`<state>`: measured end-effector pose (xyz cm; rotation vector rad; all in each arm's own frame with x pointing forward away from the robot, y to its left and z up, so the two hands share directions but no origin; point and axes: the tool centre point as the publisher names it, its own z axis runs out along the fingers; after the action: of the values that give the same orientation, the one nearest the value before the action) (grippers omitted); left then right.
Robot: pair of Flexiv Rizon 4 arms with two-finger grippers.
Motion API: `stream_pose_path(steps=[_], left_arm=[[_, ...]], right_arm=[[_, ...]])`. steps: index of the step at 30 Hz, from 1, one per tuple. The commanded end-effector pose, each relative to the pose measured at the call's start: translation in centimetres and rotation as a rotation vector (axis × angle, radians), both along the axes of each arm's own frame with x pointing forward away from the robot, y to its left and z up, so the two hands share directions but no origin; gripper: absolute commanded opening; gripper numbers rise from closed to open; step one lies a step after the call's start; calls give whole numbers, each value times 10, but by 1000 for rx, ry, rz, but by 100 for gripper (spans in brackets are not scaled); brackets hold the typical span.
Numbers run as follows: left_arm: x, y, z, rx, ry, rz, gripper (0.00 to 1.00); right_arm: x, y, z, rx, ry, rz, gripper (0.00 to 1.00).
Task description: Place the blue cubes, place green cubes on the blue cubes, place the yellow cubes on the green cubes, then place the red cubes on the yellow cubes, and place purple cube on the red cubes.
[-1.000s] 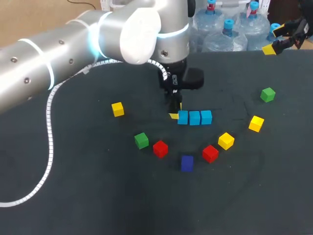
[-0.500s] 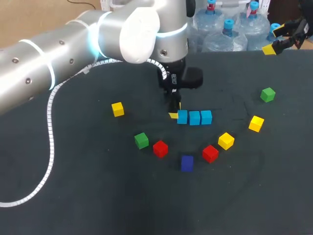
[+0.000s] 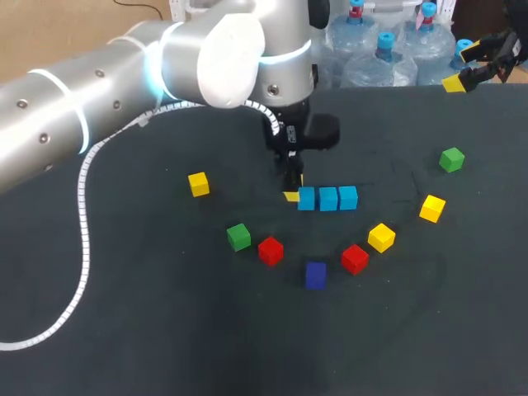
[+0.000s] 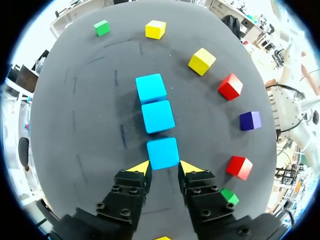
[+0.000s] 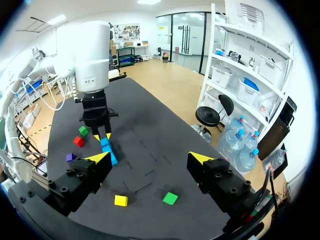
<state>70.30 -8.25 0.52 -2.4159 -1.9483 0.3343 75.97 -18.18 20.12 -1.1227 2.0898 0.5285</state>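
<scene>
Left pincer (image 4: 165, 166) stands closed, nearest blue cube (image 4: 162, 152) between its tips, seemingly clamped.

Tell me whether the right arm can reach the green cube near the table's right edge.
Probably yes. The right gripper hangs open above that side, and the green cube lies alone ahead of it. The nearest yellow cube sits apart; the left arm is over at the blue cubes.
</scene>
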Motion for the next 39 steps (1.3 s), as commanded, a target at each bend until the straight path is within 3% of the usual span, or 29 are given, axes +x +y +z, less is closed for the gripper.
stream_pose_path(steps=[1,39], left_arm=[[-2,2,0,-1,1,3,0],[0,-3,-1,-1,10,12,0]], right_arm=[[0,0,0,0,-1,-1,100],[0,0,0,0,-1,-1,100]])
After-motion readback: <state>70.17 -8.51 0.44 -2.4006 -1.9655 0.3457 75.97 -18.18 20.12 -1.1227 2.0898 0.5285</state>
